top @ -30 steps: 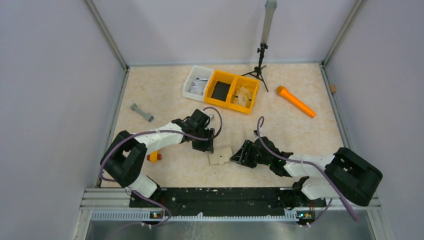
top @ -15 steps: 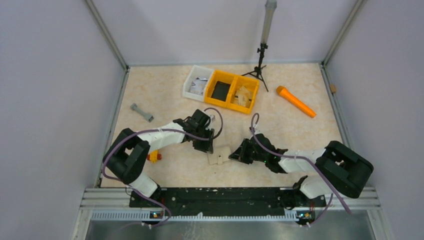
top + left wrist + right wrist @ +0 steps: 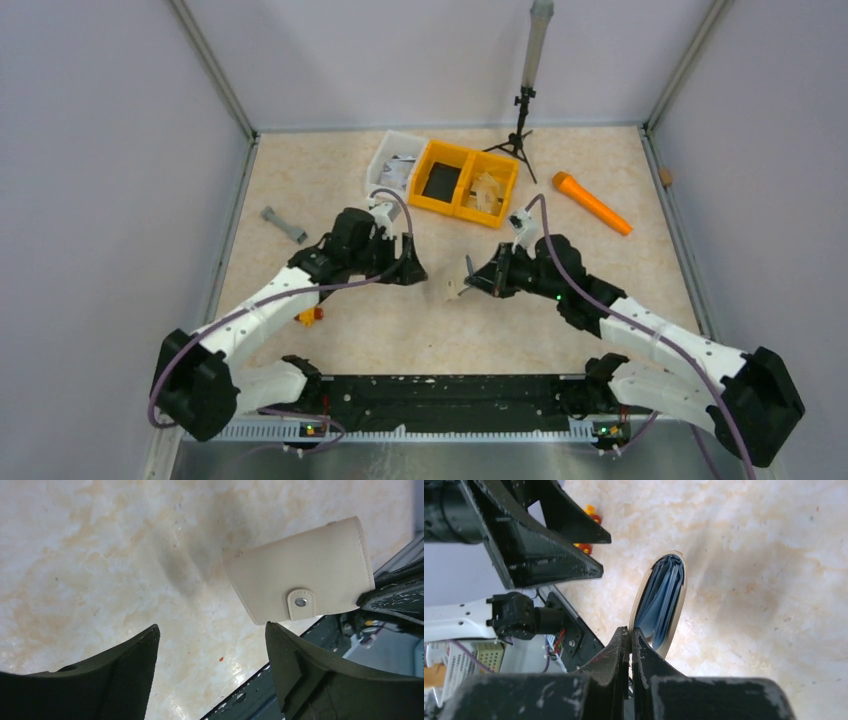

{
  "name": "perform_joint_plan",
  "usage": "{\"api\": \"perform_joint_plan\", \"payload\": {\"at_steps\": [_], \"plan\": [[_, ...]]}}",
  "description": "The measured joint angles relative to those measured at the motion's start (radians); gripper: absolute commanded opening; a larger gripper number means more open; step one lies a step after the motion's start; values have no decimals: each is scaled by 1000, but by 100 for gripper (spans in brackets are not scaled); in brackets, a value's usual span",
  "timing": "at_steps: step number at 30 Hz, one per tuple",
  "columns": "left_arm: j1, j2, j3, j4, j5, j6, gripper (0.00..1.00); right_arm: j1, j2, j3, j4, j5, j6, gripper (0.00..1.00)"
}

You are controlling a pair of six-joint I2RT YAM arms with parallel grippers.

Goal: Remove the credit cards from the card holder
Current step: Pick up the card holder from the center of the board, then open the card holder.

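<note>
Top external view is showing the card holder, lying on the table a second ago, now hanging lifted between the arms. The right gripper is clenching its edge while the left gripper is hovering beside it, spread wide and empty. The emptying can likely begin.

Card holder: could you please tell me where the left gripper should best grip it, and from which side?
Probably its free end, opposite where the right gripper pinches it. The card holder is thin, flat and held off the table, so the open left gripper should come in from the left, one finger on each broad face, clear of the snap tab.
</note>
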State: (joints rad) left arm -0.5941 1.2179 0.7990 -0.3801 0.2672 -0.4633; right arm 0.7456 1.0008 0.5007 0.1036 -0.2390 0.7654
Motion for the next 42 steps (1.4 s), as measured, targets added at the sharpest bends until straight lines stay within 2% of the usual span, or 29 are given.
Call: {"api": "perform_joint_plan", "payload": {"at_steps": [4,10,16,23,28,33,42], "plan": [[87,-124,-36,85,129,-17,91,-38,-54,124,-151,-85,-114,0],[96,-202,-66,275,365,-48,91,-44,-55,309,-315,-246,-223,0],[96,-209,-66,391,550,-76,90,-46,-55,385,-364,-421,-249,0],[96,-216,-65,456,720,-139,85,-53,-55,413,-359,-504,-242,0],[96,-260,-82,488,767,-171,77,-72,-50,431,-360,-514,-242,0],[96,-294,-87,496,793,-195,53,-75,-38,437,-360,-517,-242,0],[96,-306,-115,489,790,-200,48,-75,0,461,-385,-505,-262,0]]}}
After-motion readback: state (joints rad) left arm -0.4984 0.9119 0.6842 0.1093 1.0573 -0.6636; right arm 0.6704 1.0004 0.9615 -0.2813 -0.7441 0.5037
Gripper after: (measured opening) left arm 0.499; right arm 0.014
